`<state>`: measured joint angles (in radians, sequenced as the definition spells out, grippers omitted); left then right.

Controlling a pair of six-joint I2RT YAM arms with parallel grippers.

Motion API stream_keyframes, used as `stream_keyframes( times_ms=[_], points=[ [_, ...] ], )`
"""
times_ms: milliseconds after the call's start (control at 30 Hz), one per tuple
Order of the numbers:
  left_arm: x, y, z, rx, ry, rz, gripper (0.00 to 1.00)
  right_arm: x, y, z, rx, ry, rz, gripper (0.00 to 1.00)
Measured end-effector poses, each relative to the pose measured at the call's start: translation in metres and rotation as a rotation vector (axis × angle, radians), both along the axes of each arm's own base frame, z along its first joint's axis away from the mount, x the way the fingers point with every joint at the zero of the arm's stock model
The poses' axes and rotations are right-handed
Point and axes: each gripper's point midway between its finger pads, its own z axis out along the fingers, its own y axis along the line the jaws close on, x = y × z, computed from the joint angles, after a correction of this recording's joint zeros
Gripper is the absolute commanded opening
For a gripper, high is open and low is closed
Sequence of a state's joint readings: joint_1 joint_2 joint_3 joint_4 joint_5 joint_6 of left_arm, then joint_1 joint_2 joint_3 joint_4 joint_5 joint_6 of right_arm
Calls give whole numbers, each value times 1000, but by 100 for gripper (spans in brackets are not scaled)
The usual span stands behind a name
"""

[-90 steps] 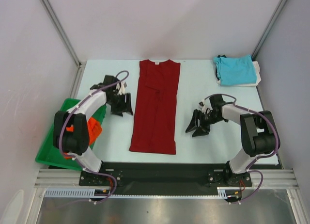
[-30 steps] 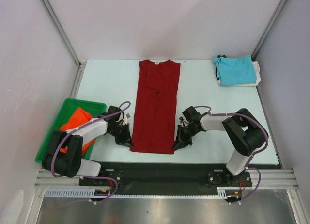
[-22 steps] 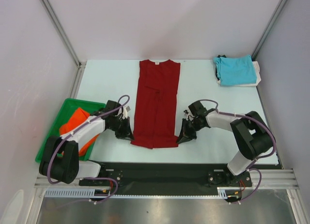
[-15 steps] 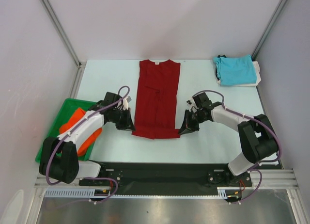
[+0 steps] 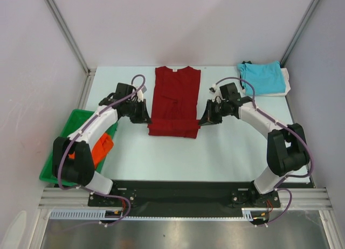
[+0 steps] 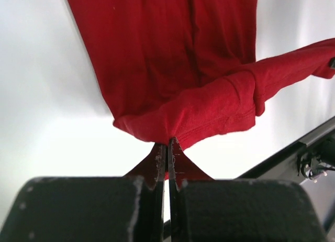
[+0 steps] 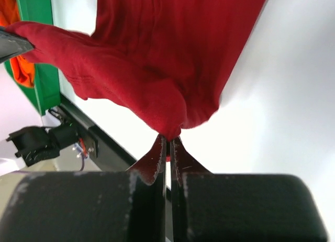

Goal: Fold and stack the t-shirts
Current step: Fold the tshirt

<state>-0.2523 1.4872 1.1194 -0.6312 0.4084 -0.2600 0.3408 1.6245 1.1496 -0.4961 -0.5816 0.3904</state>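
Folding the dark red t-shirt [image 5: 175, 92], left claw [image 5: 146, 119] and right claw [image 5: 202, 120] each grip a hem corner; advance both evenly toward its collar.

Bright, even overhead light leaves only faint, soft shadows on the table [image 5: 232, 146]. In the wrist views its pale surface glares, while the left gripper [image 6: 167, 143] and right gripper [image 7: 168, 137] sit dark and soft at 6 o'clock.

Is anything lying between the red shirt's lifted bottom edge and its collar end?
Nothing visible does. The left gripper and right gripper pinch the hem of the dark red t-shirt; only its own flat cloth lies ahead.
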Motion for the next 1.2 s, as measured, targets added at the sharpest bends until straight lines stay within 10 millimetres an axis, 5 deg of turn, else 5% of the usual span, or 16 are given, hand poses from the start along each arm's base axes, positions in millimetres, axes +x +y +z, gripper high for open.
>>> stream_keyframes(
  times_ms=[233,600,633,733,767,833,933,1033,1200],
  points=[
    [40,-5,-10,21,-1,7,1,34,1,-12,-34,-32,9,0],
    [145,-4,-12,36,-84,39,2,116,12,-21,-75,-137,19,0],
    [153,-4,-15,38,-87,42,25,128,14,-21,-78,-158,22,0],
    [176,-1,-28,64,-105,48,65,160,16,-28,-97,-214,22,27],
    [182,1,-31,79,-111,53,69,170,16,-32,-111,-232,19,40],
    [190,5,-34,106,-125,70,71,179,11,-38,-138,-254,12,45],
    [195,9,-27,125,-152,72,73,180,1,-38,-159,-264,10,47],
    [188,12,-21,117,-154,66,72,157,-12,-36,-149,-230,15,48],
    [130,18,-32,74,-39,40,72,86,-26,-40,-85,-94,35,53]
  ],
)
